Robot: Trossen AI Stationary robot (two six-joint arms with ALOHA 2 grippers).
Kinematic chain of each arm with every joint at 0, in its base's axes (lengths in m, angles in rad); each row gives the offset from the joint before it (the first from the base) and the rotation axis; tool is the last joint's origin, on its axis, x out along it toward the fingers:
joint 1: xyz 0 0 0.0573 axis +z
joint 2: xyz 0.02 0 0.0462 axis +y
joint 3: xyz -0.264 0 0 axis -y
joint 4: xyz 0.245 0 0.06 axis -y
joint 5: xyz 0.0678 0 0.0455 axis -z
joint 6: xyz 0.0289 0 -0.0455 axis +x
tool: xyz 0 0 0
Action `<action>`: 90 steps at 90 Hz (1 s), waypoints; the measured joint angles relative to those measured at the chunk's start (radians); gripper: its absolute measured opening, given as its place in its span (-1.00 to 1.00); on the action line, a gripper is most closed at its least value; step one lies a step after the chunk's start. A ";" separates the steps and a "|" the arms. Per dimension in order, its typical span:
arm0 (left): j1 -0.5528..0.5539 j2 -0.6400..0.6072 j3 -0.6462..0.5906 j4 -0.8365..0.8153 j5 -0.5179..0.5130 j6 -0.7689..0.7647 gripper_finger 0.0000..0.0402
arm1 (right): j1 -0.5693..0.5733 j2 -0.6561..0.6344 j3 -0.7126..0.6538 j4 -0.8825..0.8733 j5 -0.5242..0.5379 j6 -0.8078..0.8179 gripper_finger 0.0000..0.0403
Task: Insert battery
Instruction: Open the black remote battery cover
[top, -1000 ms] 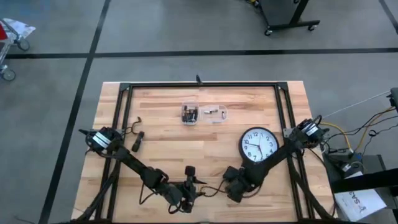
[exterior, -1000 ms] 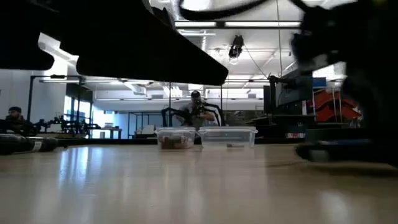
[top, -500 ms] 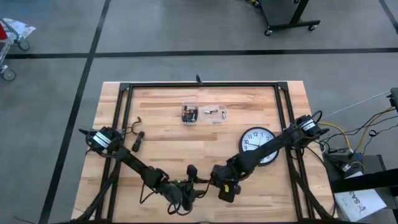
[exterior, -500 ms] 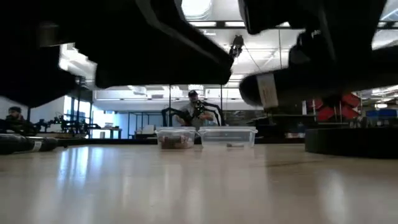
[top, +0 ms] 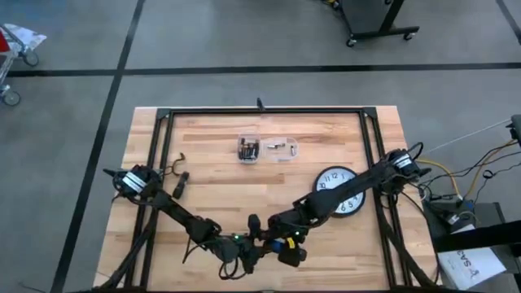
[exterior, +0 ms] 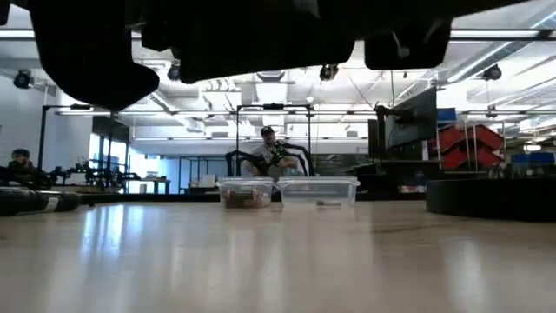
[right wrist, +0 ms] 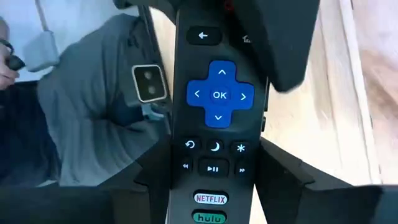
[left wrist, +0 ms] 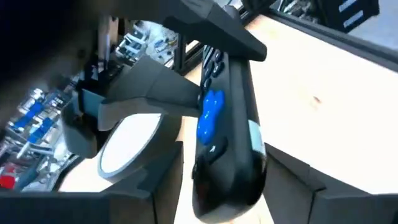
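Observation:
A black remote (top: 278, 242) with a blue button pad hangs above the table's near edge, between my two grippers. My left gripper (top: 259, 246) is shut on the end nearest the blue pad (left wrist: 208, 118). My right gripper (top: 290, 247) is shut on the other half, by the Netflix button (right wrist: 210, 199). Two clear boxes (top: 248, 149) (top: 282, 148) with small parts stand at the far middle of the table. I can make out several batteries in the left one. My left gripper pinches the remote's rounded end (left wrist: 227, 183), just past the blue pad, between its two fingers. The fingers come level from the table's left and lie along the remote, which is clear of the table. My right gripper pinches the remote's two long sides (right wrist: 183, 186) at the Netflix and hulu buttons. Its fingers come from the table's right, along the remote, and the button face is turned to its camera.
A white-faced wall clock (top: 342, 192) lies flat on the table's right half, partly under my right arm. The black frame rails (top: 260, 112) run along the far edge and both sides. People show in the room beyond the table (exterior: 271, 152).
My right gripper has swung from beside the clock toward the table's left and near edge, up to the remote in my left gripper, and now stands on it. Part of the clock's face has gone out of sight.

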 joint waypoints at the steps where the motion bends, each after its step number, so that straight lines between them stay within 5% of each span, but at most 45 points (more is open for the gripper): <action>1: 0.000 0.000 0.000 0.005 0.000 -0.001 -0.19 | -0.001 0.000 0.001 0.001 0.000 0.000 -0.22; 19: -0.004 0.000 0.000 0.047 0.003 -0.028 -0.65 | -0.013 -0.001 0.004 0.012 -0.035 0.020 -0.22; 36: -0.005 -0.002 0.000 0.038 -0.022 -0.089 -0.66 | -0.020 -0.001 0.004 0.010 -0.029 0.003 -0.09; 57: 0.008 -0.054 -0.001 -0.256 0.034 -0.465 -0.73 | -0.019 -0.032 0.004 -0.036 0.032 -0.059 0.33; 75: 0.063 -0.102 -0.004 -0.525 0.254 -0.884 -0.73 | -0.013 -0.072 0.003 -0.184 0.291 -0.187 0.34; 90: 0.140 -0.103 -0.025 -0.589 0.493 -1.153 -0.73 | 0.020 -0.058 -0.008 -0.098 0.542 -0.377 0.24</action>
